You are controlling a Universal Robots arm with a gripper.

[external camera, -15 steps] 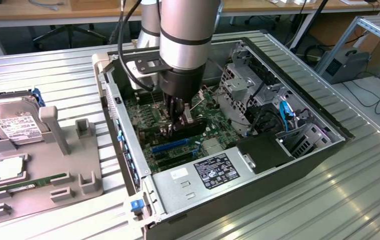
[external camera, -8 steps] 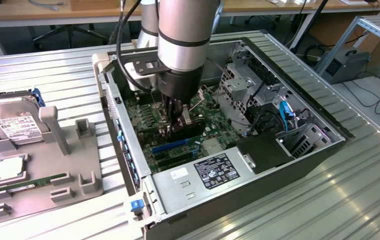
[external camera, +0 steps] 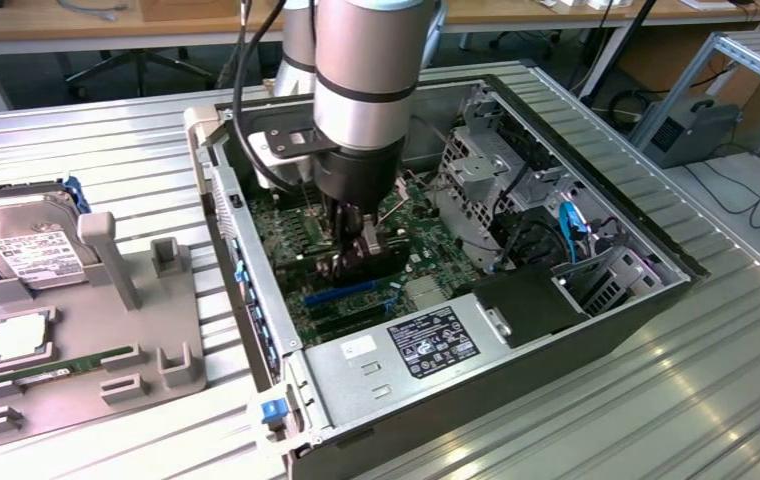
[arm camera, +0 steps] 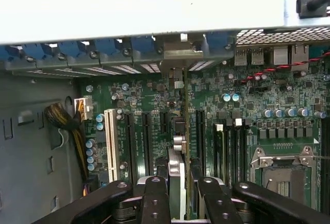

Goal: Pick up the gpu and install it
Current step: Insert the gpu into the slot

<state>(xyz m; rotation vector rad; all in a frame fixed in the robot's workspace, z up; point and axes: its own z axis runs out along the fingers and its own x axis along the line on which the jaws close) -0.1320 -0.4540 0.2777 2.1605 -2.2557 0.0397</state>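
Nearest the wrist camera, the gripper [arm camera: 178, 195] has its jaws clamped on the gpu [arm camera: 177, 147], held edge-on and upright over the green motherboard [arm camera: 154, 105] inside the open computer case [external camera: 594, 310]. Beyond, the card's bracket end reaches the case's rear wall.

Silver-grey cylindrical arm [external camera: 360, 70], black-banded, black cable, black screw-studded claw [arm camera: 180, 193].

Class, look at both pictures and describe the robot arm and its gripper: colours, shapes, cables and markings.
The arm is a thick silver-grey cylinder with a dark band around it and a black section at the wrist. A black cable runs down beside it. The gripper is black, with chunky jointed fingers studded with round screws. No markings are readable.
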